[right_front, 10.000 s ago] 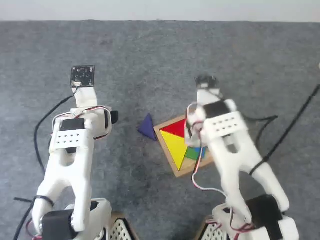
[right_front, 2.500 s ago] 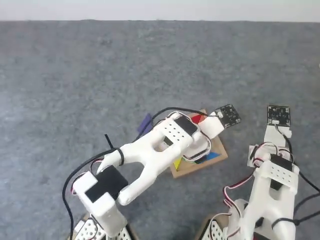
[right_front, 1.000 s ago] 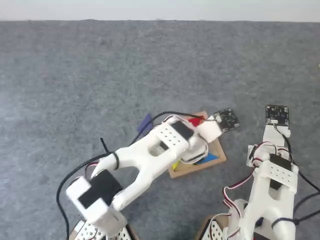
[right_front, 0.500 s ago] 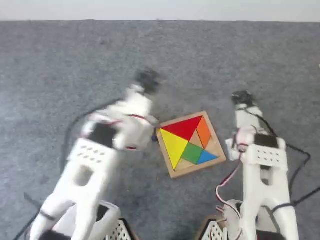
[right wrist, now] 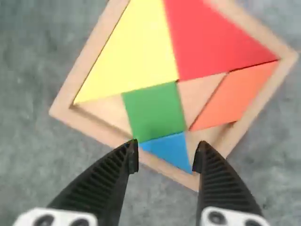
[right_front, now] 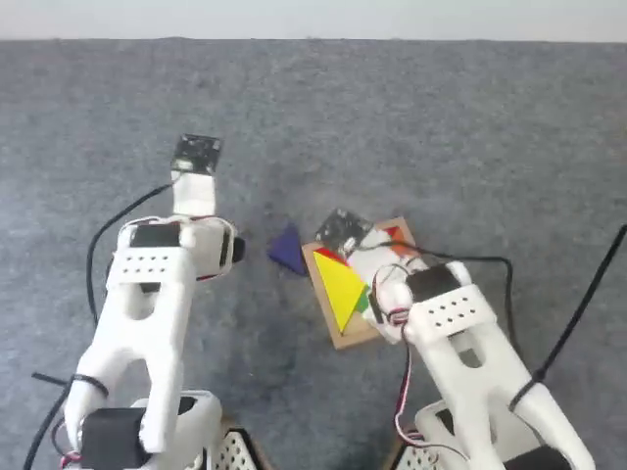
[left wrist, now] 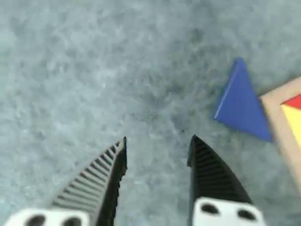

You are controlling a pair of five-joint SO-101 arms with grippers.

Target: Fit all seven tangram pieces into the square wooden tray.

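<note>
The square wooden tray holds yellow and red large triangles, an orange parallelogram, a green square and a small blue triangle. Three triangular slots show bare wood. My right gripper hangs open just above the small blue triangle at the tray's near edge. A dark blue triangle lies flat on the carpet, touching the tray's left corner. Open and holding nothing, my left gripper sits over bare carpet a short way from that triangle.
Grey carpet covers the table, with free room behind and to the left of the tray. The right arm covers much of the tray from above. The left arm stands to the left of the loose triangle.
The left arm has moved a little toward the tray. The right arm has turned above the tray. The pieces stay where they were.
</note>
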